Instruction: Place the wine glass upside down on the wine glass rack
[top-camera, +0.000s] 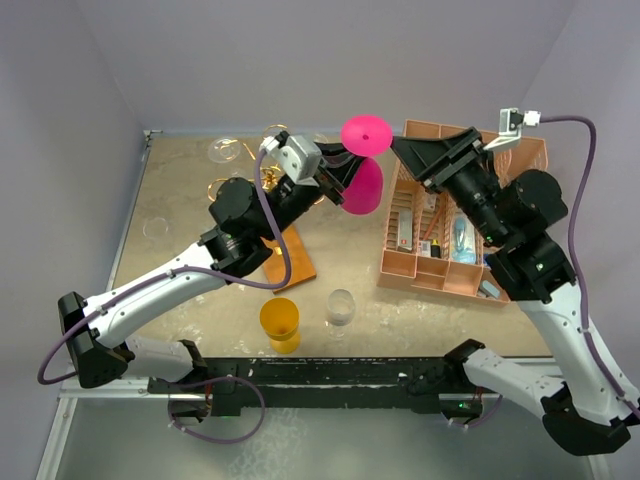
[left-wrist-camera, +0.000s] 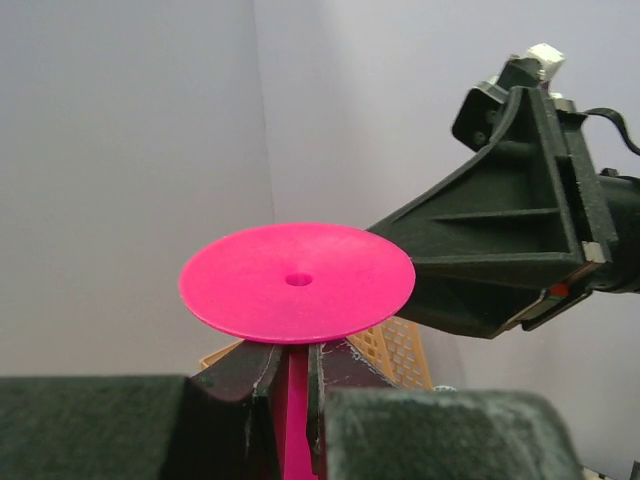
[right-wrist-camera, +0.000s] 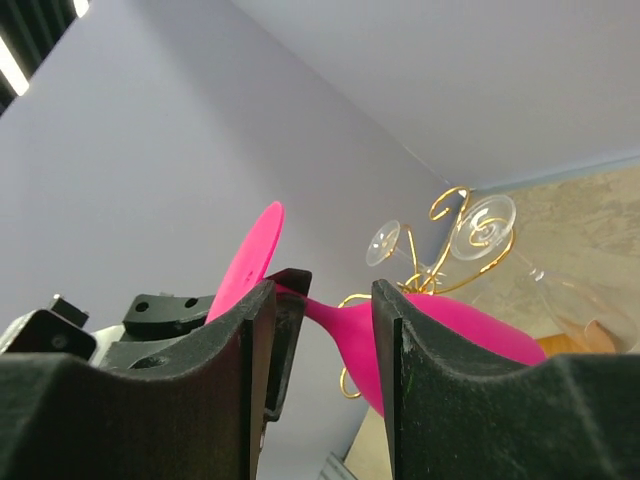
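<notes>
We see first the table (top-camera: 345, 250), a beige top with a marbled, slightly shiny surface. On it stands the wine glass rack (top-camera: 297, 258). It is made of thin gold wire bent into spiral curls around a central post, on a flat brown wooden base. In the top view the left arm covers most of it. Well to the right of the rack lies the salmon-pink organizer (top-camera: 402, 270), of hard plastic with many slots.

The left gripper (left-wrist-camera: 293, 372) is clenched on the thin stem of the wine glass (top-camera: 362, 190), just under the foot. It holds the glass in the air just to the right of the rack, not yet on it. The glass looks like opaque, matte magenta plastic. Its flat round foot (left-wrist-camera: 297, 280), with a small dimple in the centre, faces up and the bowl hangs below. In our judgement this is the orientation that the task asks for. The grip on the stem leaves the foot free to slide into a curl.

The right gripper (right-wrist-camera: 322, 300) stands with its jaws apart, their tips short of the same stem, on the side away from the rack. A gap shows, so it grasps nothing. We think it is placed there to take over the glass or to steady it.

Nearer to the arm bases than the rack stands a translucent yellow cup (top-camera: 280, 322), and beside it a small clear glass (top-camera: 340, 308). In the curls of the rack, clear glasses (right-wrist-camera: 482, 226) hang by their feet.
</notes>
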